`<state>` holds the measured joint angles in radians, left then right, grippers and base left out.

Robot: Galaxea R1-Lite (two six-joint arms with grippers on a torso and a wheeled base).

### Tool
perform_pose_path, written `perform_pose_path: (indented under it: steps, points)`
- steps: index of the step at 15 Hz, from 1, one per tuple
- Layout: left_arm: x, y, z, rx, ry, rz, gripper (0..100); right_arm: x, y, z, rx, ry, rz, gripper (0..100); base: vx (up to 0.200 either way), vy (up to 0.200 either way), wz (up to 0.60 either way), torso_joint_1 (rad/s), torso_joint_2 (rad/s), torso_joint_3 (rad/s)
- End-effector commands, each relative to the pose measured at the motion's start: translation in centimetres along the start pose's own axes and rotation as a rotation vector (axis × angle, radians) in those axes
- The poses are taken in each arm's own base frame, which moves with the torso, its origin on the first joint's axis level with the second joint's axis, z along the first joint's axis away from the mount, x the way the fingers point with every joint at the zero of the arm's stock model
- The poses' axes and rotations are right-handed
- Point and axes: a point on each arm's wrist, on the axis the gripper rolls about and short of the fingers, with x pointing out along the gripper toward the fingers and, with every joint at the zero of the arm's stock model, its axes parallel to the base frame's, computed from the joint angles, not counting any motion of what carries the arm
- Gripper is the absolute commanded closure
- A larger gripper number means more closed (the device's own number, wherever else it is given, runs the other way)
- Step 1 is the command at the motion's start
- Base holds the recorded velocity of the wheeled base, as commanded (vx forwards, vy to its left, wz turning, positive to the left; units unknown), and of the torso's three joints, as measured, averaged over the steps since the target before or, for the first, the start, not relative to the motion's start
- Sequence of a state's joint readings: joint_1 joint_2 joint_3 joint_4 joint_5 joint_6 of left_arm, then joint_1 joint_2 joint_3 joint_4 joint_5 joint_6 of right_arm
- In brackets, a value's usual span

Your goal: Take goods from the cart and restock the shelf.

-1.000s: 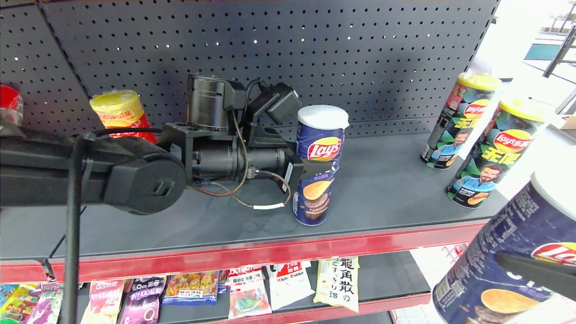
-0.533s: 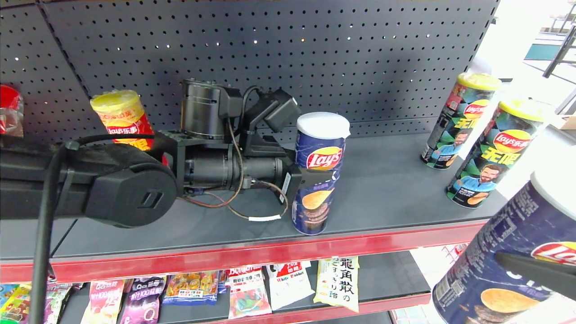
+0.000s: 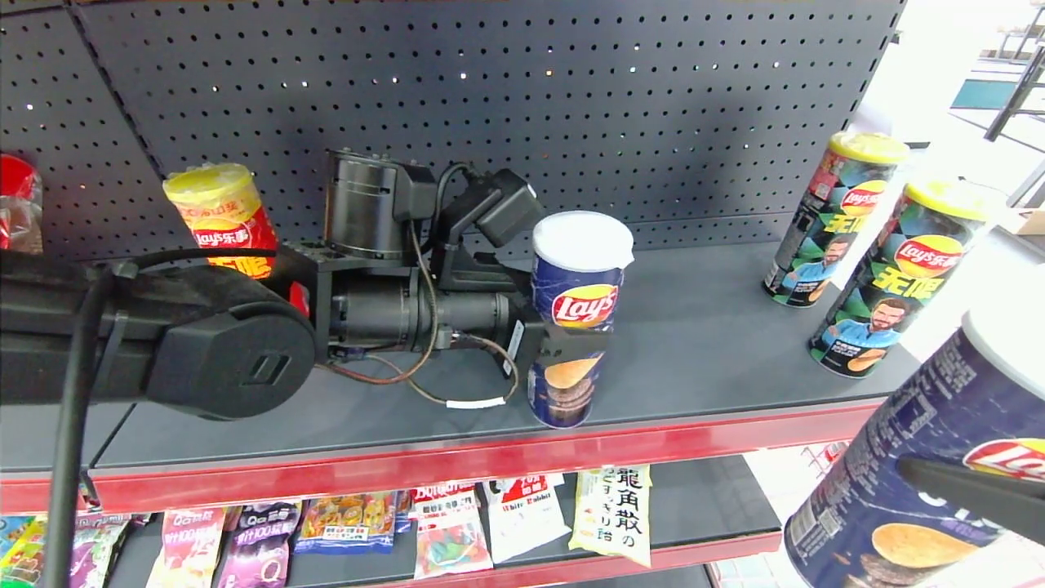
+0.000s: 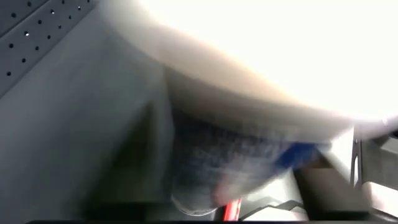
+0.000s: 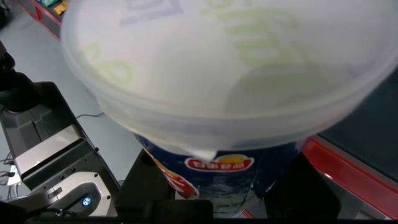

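A blue chip can with a white lid stands slightly tilted near the front of the grey shelf. My left gripper is opening around its middle, the arm coming in from the left. Whether its base touches the shelf I cannot tell. The left wrist view has the same can blurred under its white lid. At the lower right, off the shelf, my right gripper is shut on a second blue chip can. In the right wrist view this can sits between the dark fingers.
Two dark cans with yellow lids stand at the shelf's right end. A red can with a yellow lid stands behind the left arm by the pegboard. Snack bags lie on the lower shelf below the red front edge.
The left arm has drawn the blue can toward the shelf's front edge and slightly lower, and the can now tilts a little. The right arm and its can have not moved.
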<state>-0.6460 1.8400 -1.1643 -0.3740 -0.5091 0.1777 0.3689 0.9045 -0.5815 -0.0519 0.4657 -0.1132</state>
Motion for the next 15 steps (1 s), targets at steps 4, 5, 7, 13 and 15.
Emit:
perform_pose_path:
  steps: [4, 5, 7, 13, 15]
  points:
    - [-1.8, -1.0, -0.2, -0.046, 0.006, 0.004, 0, 1.4, -0.8, 1.5, 0.002, 0.009, 0.005, 100, 0.0, 0.0, 0.0, 0.0, 0.0, 0.0]
    - [-3.0, -1.7, -0.5, -0.053, 0.016, 0.005, 0, 2.4, -1.5, 2.5, 0.002, 0.013, 0.006, 100, 0.0, 0.0, 0.0, 0.0, 0.0, 0.0]
    - [-4.9, -2.8, -1.4, -0.065, 0.038, 0.022, 0, 4.4, -2.6, 4.3, -0.002, 0.015, 0.008, 100, 0.0, 0.0, 0.0, 0.0, 0.0, 0.0]
    - [-10.5, -5.6, -3.7, -0.085, 0.068, 0.087, 0, 11.0, -5.7, 7.4, -0.041, 0.016, 0.021, 100, 0.0, 0.0, 0.0, 0.0, 0.0, 0.0]
    - [-11.7, -5.9, -4.2, -0.092, 0.067, 0.108, 0, 12.6, -6.5, 7.9, -0.057, -0.016, 0.015, 100, 0.0, 0.0, 0.0, 0.0, 0.0, 0.0]
